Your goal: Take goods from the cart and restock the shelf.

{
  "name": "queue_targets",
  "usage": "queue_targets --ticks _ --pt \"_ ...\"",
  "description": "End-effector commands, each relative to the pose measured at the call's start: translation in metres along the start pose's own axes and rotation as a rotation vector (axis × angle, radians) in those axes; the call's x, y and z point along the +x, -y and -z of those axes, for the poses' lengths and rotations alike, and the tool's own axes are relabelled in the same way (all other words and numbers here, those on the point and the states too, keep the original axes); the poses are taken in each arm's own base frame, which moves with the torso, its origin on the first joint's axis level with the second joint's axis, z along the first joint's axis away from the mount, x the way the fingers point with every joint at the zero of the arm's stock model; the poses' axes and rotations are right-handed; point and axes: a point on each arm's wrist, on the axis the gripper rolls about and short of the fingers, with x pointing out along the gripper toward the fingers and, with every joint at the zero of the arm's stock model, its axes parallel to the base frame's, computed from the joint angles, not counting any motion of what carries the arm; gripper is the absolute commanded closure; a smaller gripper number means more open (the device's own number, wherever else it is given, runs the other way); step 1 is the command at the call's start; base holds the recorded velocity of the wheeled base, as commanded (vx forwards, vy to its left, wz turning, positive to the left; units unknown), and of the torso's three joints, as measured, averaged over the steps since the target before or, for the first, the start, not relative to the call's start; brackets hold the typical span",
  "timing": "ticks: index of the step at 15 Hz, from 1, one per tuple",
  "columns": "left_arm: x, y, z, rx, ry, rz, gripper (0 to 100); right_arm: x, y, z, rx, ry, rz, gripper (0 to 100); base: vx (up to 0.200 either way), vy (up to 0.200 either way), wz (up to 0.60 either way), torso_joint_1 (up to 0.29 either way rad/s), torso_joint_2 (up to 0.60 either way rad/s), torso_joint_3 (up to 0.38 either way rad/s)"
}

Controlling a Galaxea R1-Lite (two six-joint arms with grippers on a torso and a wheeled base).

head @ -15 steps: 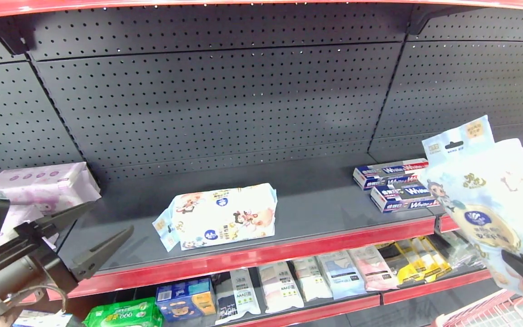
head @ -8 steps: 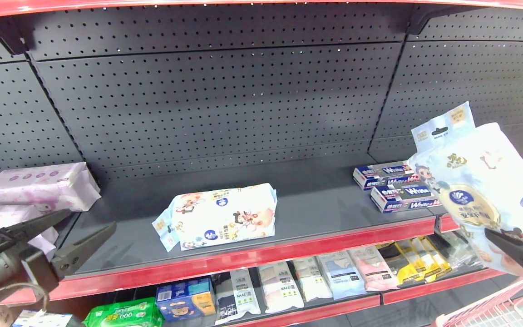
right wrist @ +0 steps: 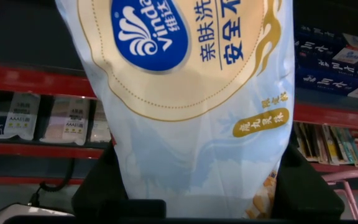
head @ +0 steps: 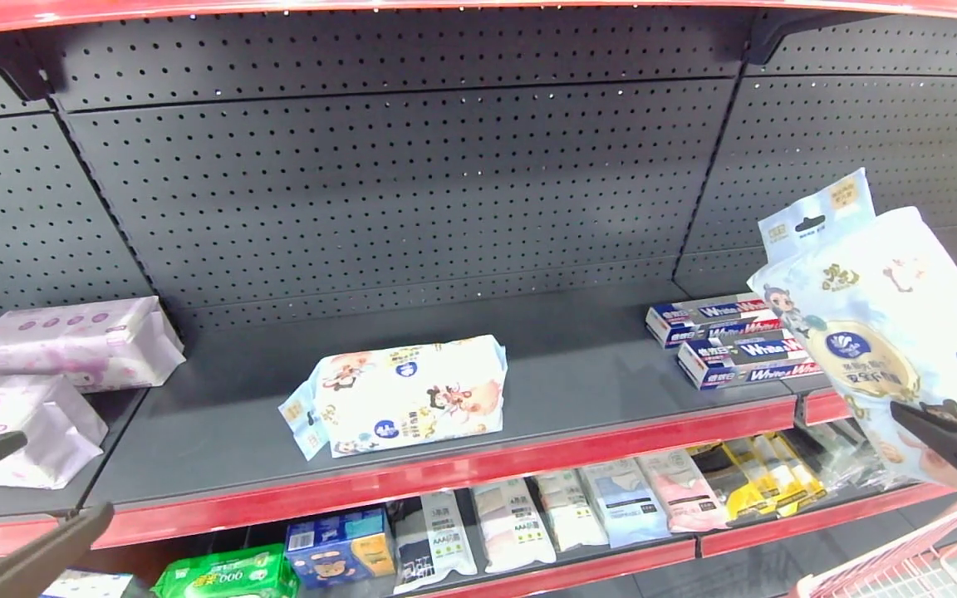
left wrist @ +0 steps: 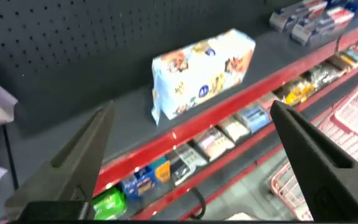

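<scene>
My right gripper is shut on a white-and-blue cartoon-printed pack of wipes, held upright in the air in front of the right end of the dark shelf. The right wrist view has the same pack clamped between that gripper's two black fingers. A matching pack lies on the shelf's middle. My left gripper hangs open and holding nothing at the lower left, in front of the shelf's red front edge. Between its spread fingers, the left wrist view looks down at the lying pack.
Blue-and-white toothpaste boxes lie on the shelf just left of the held pack. Pink tissue packs fill the left bay. The lower shelf carries several small packets. A red-and-white cart's rim sits at the bottom right.
My left gripper moved up and to the left, away from the shelf, staying open. My right gripper carried the held pack up and slightly leftwards.
</scene>
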Motion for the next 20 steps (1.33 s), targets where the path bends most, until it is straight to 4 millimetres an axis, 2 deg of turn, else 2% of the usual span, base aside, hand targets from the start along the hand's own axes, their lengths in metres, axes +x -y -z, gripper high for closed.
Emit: queue_targets --ticks 1,2,4,6,11,13,14,16,18,20 --pt "-0.022 0.008 0.003 0.038 0.042 0.0 0 0.002 0.0 0.0 0.0 -0.006 -0.003 100 0.0 0.0 0.0 0.0 0.0 0.0" --pt "-0.035 0.013 0.008 0.028 0.0 0.002 0 0.003 0.0 0.0 -0.002 -0.01 -0.004 100 0.0 0.0 0.0 0.0 0.0 0.0" --pt "-0.039 0.015 0.01 0.023 -0.019 0.001 0 0.003 0.0 0.0 -0.001 -0.013 -0.004 100 0.0 0.0 0.0 0.0 0.0 0.0" --pt "-0.044 0.015 0.013 0.02 -0.031 -0.089 0 0.009 0.001 0.0 0.002 -0.031 -0.004 100 0.0 0.0 0.0 0.0 0.0 0.0" --pt "-0.064 0.021 0.027 0.094 0.041 -0.215 0 0.016 0.003 -0.005 0.003 -0.039 -0.005 100 0.0 0.0 0.0 0.0 0.0 0.0" --pt "-0.075 0.026 0.032 0.163 0.095 -0.155 0 0.018 0.004 -0.006 0.005 -0.04 -0.006 100 0.0 0.0 0.0 0.0 0.0 0.0" --pt "-0.077 0.028 0.034 0.185 0.084 -0.041 0 0.019 0.004 -0.006 0.007 -0.042 -0.005 100 0.0 0.0 0.0 0.0 0.0 0.0" --pt "-0.069 0.027 0.036 0.234 0.026 0.048 0 0.021 0.004 -0.007 0.005 -0.043 -0.005 100 0.0 0.0 0.0 0.0 0.0 0.0" --pt "-0.063 0.024 0.043 0.252 -0.001 -0.035 0 0.022 0.005 -0.009 0.004 -0.042 -0.005 100 0.0 0.0 0.0 0.0 0.0 0.0" --pt "-0.063 0.023 0.054 0.26 0.044 -0.243 0 0.025 0.005 -0.009 0.006 -0.051 -0.008 100 0.0 0.0 0.0 0.0 0.0 0.0"
